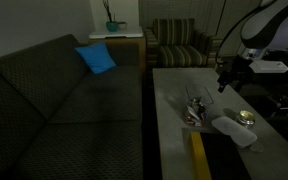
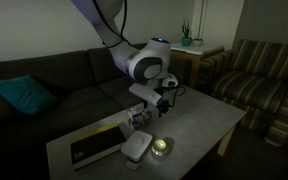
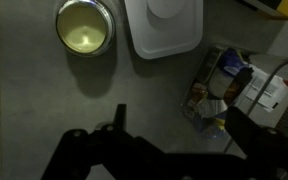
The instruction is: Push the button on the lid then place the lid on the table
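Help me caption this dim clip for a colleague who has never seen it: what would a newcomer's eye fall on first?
The white robot arm stands out first in the dim room, its pincer hanging above the pale grey table. Next comes the white lid on that table, beside a round tin. The bright blue cushion on the dark sofa also draws the eye.

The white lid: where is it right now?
The lid lies on the grey table, top centre in the wrist view, with the round tin just left of it.
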`<state>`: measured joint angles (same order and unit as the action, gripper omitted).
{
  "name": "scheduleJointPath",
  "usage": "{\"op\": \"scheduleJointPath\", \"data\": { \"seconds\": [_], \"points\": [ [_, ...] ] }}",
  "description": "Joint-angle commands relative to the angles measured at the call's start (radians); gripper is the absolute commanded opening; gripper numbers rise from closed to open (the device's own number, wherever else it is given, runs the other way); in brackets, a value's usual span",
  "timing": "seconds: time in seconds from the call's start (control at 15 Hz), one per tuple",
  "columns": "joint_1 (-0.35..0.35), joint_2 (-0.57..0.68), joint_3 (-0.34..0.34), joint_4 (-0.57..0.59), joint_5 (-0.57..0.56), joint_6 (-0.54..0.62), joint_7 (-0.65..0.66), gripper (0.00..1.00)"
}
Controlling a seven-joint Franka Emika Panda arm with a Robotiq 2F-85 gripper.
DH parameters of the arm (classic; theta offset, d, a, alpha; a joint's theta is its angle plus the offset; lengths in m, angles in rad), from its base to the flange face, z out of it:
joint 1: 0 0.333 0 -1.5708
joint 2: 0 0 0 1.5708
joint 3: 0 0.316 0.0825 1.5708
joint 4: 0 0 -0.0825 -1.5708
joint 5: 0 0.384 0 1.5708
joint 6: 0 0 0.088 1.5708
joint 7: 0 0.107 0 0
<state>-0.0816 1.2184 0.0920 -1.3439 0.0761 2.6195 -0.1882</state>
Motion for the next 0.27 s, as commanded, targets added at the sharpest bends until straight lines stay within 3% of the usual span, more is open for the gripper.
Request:
{"op": "scheduleJointPath", "data": {
  "seconds": [0.0,0.2],
  "points": [
    [0.005,-0.083,-0.007,-0.128,-0.013,0.044,0.023,1.00],
    [0.003,-0.094,0.001,-0.151,-0.011,0.044,0.025,1.00]
  ]
}}
